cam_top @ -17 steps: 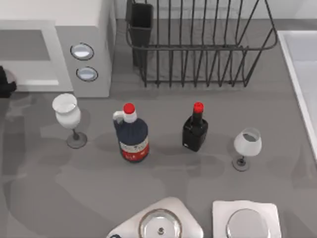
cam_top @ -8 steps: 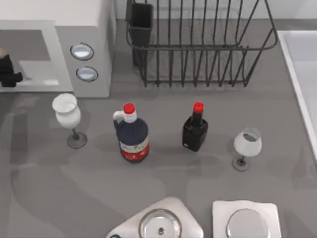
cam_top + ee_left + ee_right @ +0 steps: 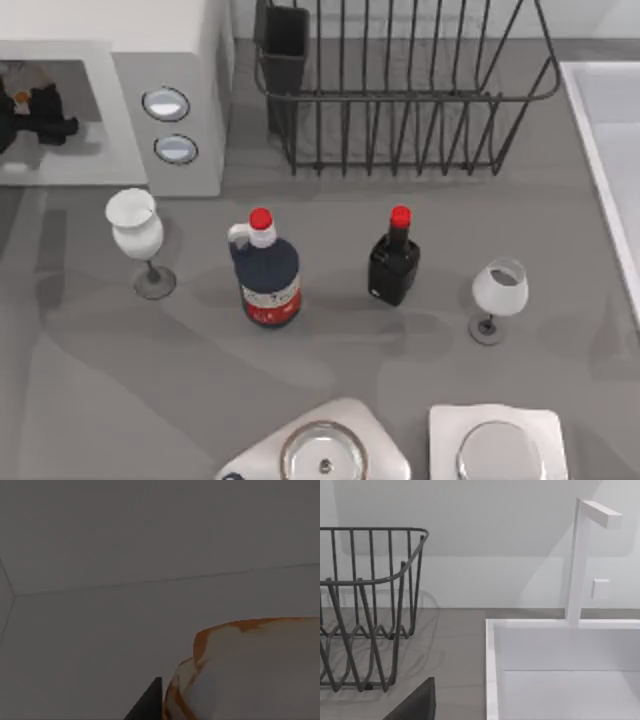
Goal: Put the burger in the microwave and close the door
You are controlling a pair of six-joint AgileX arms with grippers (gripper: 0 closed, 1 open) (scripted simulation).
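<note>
At the upper left of the top view, the left gripper (image 3: 40, 112) reaches inside the open microwave (image 3: 170, 60). In the left wrist view the burger (image 3: 250, 670) sits close against a dark fingertip (image 3: 147, 705), seemingly pinched, though the grip cannot be confirmed. The bun is judged light, soft and crushable, best held gently across its sides.

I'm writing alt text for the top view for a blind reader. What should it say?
A dark left gripper reaches into an open white microwave at the table's far left. In front stand two wine glasses, two red-capped bottles and, behind, a wire dish rack.
</note>
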